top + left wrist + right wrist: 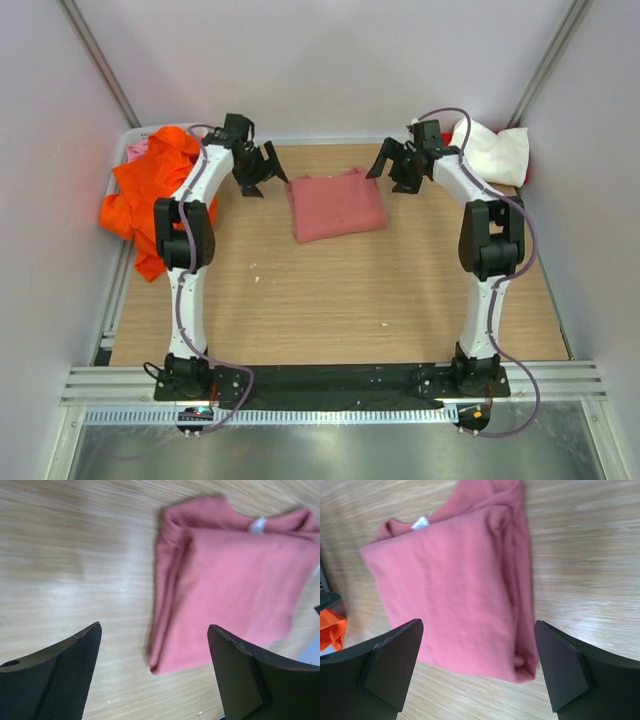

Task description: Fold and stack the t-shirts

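Wooden table [330, 300] between pale walls [320, 60] bears pink t-shirt [338, 205]; left claw [265, 182], right claw [390, 172] spread.

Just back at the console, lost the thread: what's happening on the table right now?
The pink t-shirt lies folded at the far middle of the table. The left gripper and right gripper hang open on either side of it, touching nothing. The orange t-shirt sits crumpled at far left and the white t-shirt at far right.

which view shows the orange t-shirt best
The top external view: the orange t-shirt lies crumpled at far left, nearly all in view. The right wrist view catches only a corner; the left wrist view shows none.
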Motion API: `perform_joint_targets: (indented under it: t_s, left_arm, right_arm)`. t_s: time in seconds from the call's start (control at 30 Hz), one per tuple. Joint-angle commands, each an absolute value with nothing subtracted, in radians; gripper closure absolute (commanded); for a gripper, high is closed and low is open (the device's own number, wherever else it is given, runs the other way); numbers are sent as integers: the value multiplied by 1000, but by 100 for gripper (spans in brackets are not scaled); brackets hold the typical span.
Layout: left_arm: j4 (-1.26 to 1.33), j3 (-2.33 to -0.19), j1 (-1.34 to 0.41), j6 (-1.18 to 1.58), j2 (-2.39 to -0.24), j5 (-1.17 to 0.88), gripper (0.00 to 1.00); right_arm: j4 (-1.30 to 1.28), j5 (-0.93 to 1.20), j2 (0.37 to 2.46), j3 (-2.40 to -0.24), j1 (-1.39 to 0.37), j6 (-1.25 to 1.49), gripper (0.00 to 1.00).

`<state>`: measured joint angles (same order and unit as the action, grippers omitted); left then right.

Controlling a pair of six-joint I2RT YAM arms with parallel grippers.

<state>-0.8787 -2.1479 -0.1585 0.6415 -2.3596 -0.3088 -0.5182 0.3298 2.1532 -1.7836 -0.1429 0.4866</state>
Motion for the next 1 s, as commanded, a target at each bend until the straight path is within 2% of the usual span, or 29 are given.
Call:
perform_joint_targets:
  t_s: [0.0,0.17,0.3,0.43,0.7,0.73,0.87,0.9,0.97]
  left_arm:
    - [-899,-2099,-189,565,-2188,-287,14]
    - [-950,-1953,-239,477,-2053,-238,15]
    - [-956,-1830,-255,451,-1978,-213,15]
    - [-1000,-1838,-259,414,-1953,-193,15]
    - [-919,-1761,-261,423,-1914,-160,16]
    - [-910,-1749,-259,425,-1911,-160,16]
    - [-910,-1735,-259,422,-1911,-118,17]
    - [-908,-1735,-259,422,-1911,-112,17]
    - [-905,-1735,-259,422,-1913,-109,17]
  right_arm:
    - [-376,357,2048,-1727,-150,462,0]
    - [-318,379,2129,-1710,-132,469,3]
    - [-310,382,2239,-1808,-130,465,14]
    - [-316,417,2350,-1900,-129,471,25]
    - [-229,475,2468,-1898,-156,497,38]
    - [-215,489,2473,-1890,-158,502,46]
    - [-62,606,2500,-1830,-164,584,62]
    - [-45,642,2502,-1824,-166,589,73]
    - [-12,676,2490,-1806,-170,591,87]
